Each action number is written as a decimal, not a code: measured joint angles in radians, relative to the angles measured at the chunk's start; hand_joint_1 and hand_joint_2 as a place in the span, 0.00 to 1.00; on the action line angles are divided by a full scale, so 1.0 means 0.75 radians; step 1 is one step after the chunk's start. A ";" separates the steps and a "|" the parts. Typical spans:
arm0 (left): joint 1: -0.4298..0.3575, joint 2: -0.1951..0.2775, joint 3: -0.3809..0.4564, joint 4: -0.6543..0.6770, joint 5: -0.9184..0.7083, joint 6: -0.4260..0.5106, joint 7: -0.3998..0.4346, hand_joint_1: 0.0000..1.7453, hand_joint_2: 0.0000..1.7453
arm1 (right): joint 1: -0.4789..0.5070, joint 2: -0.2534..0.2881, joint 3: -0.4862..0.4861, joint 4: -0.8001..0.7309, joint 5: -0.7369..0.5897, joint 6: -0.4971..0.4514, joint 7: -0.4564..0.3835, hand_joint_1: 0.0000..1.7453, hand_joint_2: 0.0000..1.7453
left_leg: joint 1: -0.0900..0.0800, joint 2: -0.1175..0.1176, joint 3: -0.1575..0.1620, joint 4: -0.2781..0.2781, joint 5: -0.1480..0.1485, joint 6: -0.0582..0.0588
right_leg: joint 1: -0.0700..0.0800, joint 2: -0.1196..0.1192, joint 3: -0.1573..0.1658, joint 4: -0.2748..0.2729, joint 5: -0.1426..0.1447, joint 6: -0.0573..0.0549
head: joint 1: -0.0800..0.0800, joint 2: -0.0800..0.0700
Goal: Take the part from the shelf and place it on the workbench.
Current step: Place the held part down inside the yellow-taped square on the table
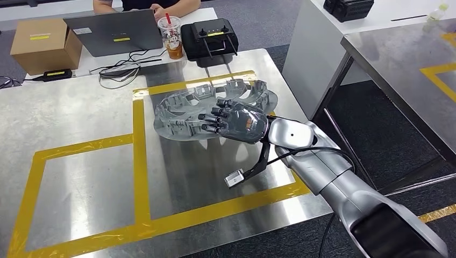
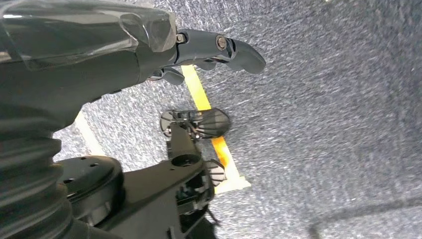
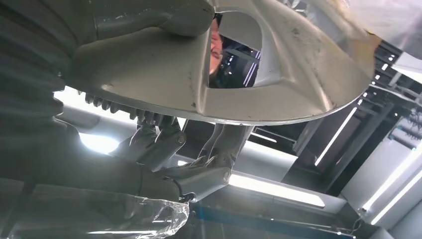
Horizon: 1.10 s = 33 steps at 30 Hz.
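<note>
The part (image 1: 185,110) is a round grey plastic wheel cover with ribs and cut-outs. It lies low over the steel workbench (image 1: 80,177), inside the yellow tape outline, and I cannot tell whether it touches the top. My right hand (image 1: 231,121) grips its near right rim, fingers over the top. In the right wrist view the part (image 3: 278,64) sits between the thumb (image 3: 149,20) and the fingers (image 3: 164,144). My left hand (image 2: 149,55) hangs over the grey carpet floor and holds nothing.
At the bench's far edge stand a cardboard box (image 1: 43,45), a laptop (image 1: 115,32), a drink cup (image 1: 171,35) and a black controller (image 1: 209,37), with a person seated behind them. A second steel table (image 1: 408,64) stands to the right across a dark floor gap.
</note>
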 joint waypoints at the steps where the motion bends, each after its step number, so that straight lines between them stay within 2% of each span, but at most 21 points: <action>1: 0.002 0.001 -0.012 0.000 -0.004 -0.001 -0.001 0.00 1.00 | 0.015 0.008 -0.023 -0.003 0.000 0.000 -0.015 1.00 1.00 | 0.000 -0.002 0.000 0.001 0.000 0.000 | 0.000 0.000 0.018 -0.036 0.019 0.009 | 0.000 0.000; 3: 0.003 0.001 -0.031 0.000 -0.008 -0.001 -0.002 0.00 1.00 | 0.034 0.025 -0.062 -0.006 -0.003 0.000 -0.032 1.00 1.00 | -0.001 -0.005 -0.001 0.007 -0.003 -0.005 | 0.000 -0.001 0.110 -0.222 0.087 0.022 | 0.001 0.000; 5: 0.002 0.003 -0.046 0.001 -0.008 0.001 -0.004 0.00 1.00 | 0.044 0.041 -0.090 -0.010 -0.012 0.000 -0.037 1.00 1.00 | -0.007 -0.005 -0.007 0.017 -0.008 -0.015 | 0.004 -0.001 0.183 -0.364 0.133 0.015 | -0.001 0.000; 7: 0.003 0.005 -0.058 0.003 -0.005 0.007 -0.007 0.00 1.00 | 0.054 0.052 -0.110 -0.014 -0.025 0.000 -0.042 0.50 0.50 | -0.008 -0.004 -0.012 0.022 -0.009 -0.029 | 0.011 0.001 0.196 -0.388 0.142 0.000 | -0.002 0.000; 9: 0.006 0.011 -0.066 0.005 0.004 0.021 -0.010 0.00 1.00 | 0.063 0.063 -0.126 -0.019 -0.045 0.000 -0.044 0.00 0.00 | -0.003 -0.003 -0.017 0.030 -0.018 -0.043 | 0.006 0.002 0.198 -0.392 0.146 -0.011 | -0.002 0.000; 11: 0.010 0.020 -0.070 0.005 0.018 0.040 -0.011 0.00 0.50 | 0.074 0.080 -0.138 -0.029 -0.075 -0.001 -0.044 0.00 0.00 | 0.001 0.000 -0.052 0.107 -0.068 -0.059 | -0.004 0.002 0.203 -0.397 0.148 -0.024 | -0.007 0.000; 13: 0.019 0.032 -0.072 0.005 0.033 0.059 -0.005 0.00 0.00 | 0.091 0.102 -0.146 -0.037 -0.106 -0.003 -0.045 0.00 0.00 | 0.006 0.003 -0.130 0.278 -0.148 -0.073 | -0.004 0.002 0.204 -0.396 0.148 -0.033 | -0.012 0.000; 14: 0.026 0.040 -0.074 0.005 0.039 0.071 0.001 0.00 0.00 | 0.102 0.113 -0.151 -0.038 -0.122 -0.005 -0.045 0.00 0.00 | 0.008 0.004 -0.169 0.357 -0.174 -0.078 | -0.004 0.003 0.204 -0.396 0.148 -0.034 | -0.012 0.000; 15: 0.033 0.047 -0.077 0.005 0.044 0.083 0.006 0.00 0.00 | 0.115 0.125 -0.157 -0.036 -0.134 -0.005 -0.045 0.00 0.00 | 0.010 0.005 -0.189 0.395 -0.177 -0.080 | -0.005 0.003 0.204 -0.396 0.148 -0.035 | -0.012 0.000; 16: 0.040 0.055 -0.081 0.005 0.053 0.096 0.013 0.00 0.00 | 0.127 0.138 -0.164 -0.033 -0.141 -0.006 -0.045 0.00 0.00 | 0.012 0.005 -0.185 0.381 -0.157 -0.081 | -0.005 0.004 0.205 -0.396 0.147 -0.035 | -0.012 0.000; 18: 0.048 0.072 -0.094 0.003 0.080 0.113 0.018 0.00 0.00 | 0.146 0.164 -0.181 -0.022 -0.149 -0.006 -0.045 0.00 0.00 | 0.014 0.006 -0.103 0.212 -0.071 -0.077 | -0.005 0.007 0.206 -0.396 0.147 -0.034 | -0.012 0.000; 20: 0.051 0.089 -0.111 -0.003 0.106 0.124 0.015 0.00 0.00 | 0.155 0.181 -0.202 -0.005 -0.168 -0.006 -0.045 0.00 0.00 | 0.009 0.006 -0.020 0.057 -0.023 -0.066 | 0.001 0.009 0.203 -0.396 0.146 -0.027 | -0.011 0.000; 22: 0.056 0.105 -0.127 -0.012 0.120 0.130 0.010 0.00 0.00 | 0.159 0.181 -0.236 0.015 -0.187 -0.007 -0.045 0.00 0.00 | 0.000 0.004 0.001 0.022 -0.022 -0.054 | 0.005 0.008 0.199 -0.397 0.149 -0.015 | -0.011 0.000; 25: 0.057 0.117 -0.147 -0.024 0.139 0.136 0.011 0.00 0.00 | 0.150 0.172 -0.313 0.054 -0.203 -0.008 -0.042 0.00 0.00 | 0.002 0.004 0.005 0.006 -0.007 -0.024 | 0.000 0.006 0.186 -0.377 0.136 0.003 | -0.009 0.000; 26: 0.053 0.118 -0.152 -0.028 0.146 0.139 0.011 0.00 0.00 | 0.139 0.168 -0.342 0.072 -0.209 -0.009 -0.034 0.00 0.00 | 0.004 0.005 0.007 -0.001 -0.001 -0.014 | 0.000 0.005 0.163 -0.329 0.111 0.002 | -0.009 0.000; 28: 0.043 0.115 -0.159 -0.032 0.158 0.148 0.010 0.00 0.00 | 0.106 0.163 -0.401 0.138 -0.262 -0.004 0.008 0.00 0.00 | 0.003 0.006 0.004 -0.003 0.004 -0.003 | -0.001 0.005 0.082 -0.155 0.037 -0.008 | -0.008 0.000; 29: 0.037 0.111 -0.160 -0.033 0.165 0.153 0.010 0.00 0.00 | 0.083 0.162 -0.429 0.189 -0.324 0.008 0.041 0.00 0.00 | 0.001 0.006 0.002 -0.003 0.006 0.000 | -0.001 0.005 0.041 -0.067 0.007 -0.008 | -0.009 0.000; 30: 0.033 0.106 -0.160 -0.034 0.172 0.157 0.010 0.00 0.00 | 0.057 0.162 -0.453 0.246 -0.401 0.028 0.079 0.00 0.00 | 0.000 0.005 0.001 -0.003 0.008 0.002 | -0.001 0.005 0.018 -0.013 -0.007 -0.005 | -0.008 0.000; 31: 0.029 0.100 -0.160 -0.034 0.178 0.161 0.010 0.00 0.00 | 0.029 0.161 -0.472 0.301 -0.479 0.053 0.113 0.00 0.00 | -0.001 0.004 0.000 -0.003 0.009 0.002 | -0.001 0.005 0.021 -0.014 0.000 0.002 | -0.007 0.000; 32: 0.026 0.095 -0.160 -0.034 0.183 0.164 0.010 0.00 0.00 | 0.000 0.160 -0.487 0.347 -0.547 0.083 0.141 0.00 0.00 | -0.002 0.002 0.000 -0.002 0.011 0.002 | -0.001 0.004 0.052 -0.071 0.025 0.010 | -0.006 0.000; 33: 0.023 0.090 -0.160 -0.034 0.186 0.166 0.010 0.00 0.00 | -0.028 0.160 -0.498 0.384 -0.605 0.117 0.164 0.00 0.00 | -0.003 0.002 0.000 0.000 0.012 0.001 | 0.000 0.004 0.103 -0.168 0.059 0.016 | -0.005 0.000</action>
